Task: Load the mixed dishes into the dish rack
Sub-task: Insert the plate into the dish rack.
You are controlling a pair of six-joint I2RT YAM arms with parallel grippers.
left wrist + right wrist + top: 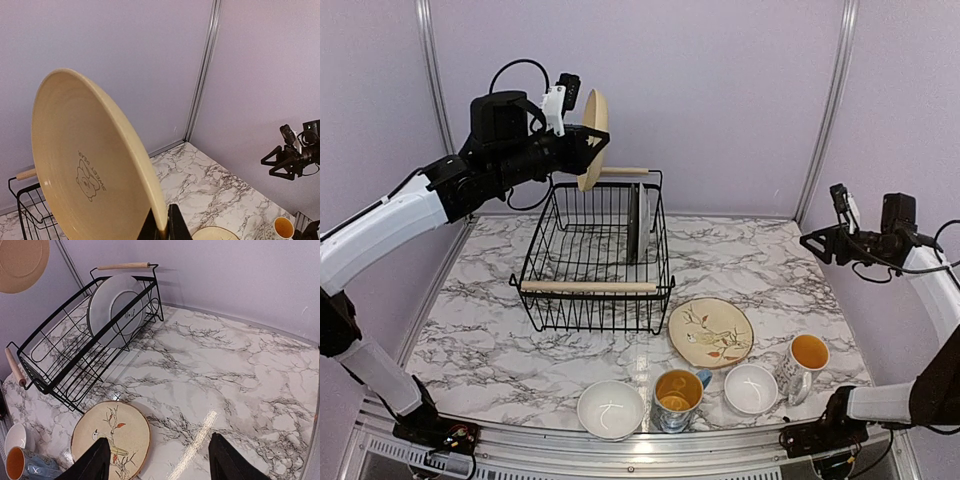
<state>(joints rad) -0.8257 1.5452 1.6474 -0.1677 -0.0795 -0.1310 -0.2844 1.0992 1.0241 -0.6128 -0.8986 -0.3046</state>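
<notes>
Holding pale yellow plate (pixel 593 138) edge-on in clamped left gripper (pixel 586 150) above far handle of dish rack (pixel 595 310), grey plate (pixel 638 225) upright inside, bird plate (pixel 710 332), bowls (pixel 610 409), mugs (pixel 678 398) along near edge of counter (pixel 480 310), right gripper (pixel 159 462) wide, empty.

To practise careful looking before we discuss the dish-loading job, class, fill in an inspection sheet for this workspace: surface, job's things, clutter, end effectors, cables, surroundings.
Surface: marble-patterned table.
Job's things: black wire rack with a grey plate standing on edge inside; bird plate, two white bowls and two mugs on the table in front of it; yellow plate in the air above the rack.
Clutter: nothing seen.
End effectors: left end effector shut on the yellow plate's rim; right end effector open, empty.
Cables: black cable loops above the left arm; another by the right arm.
Surroundings: lilac walls, metal posts.
</notes>
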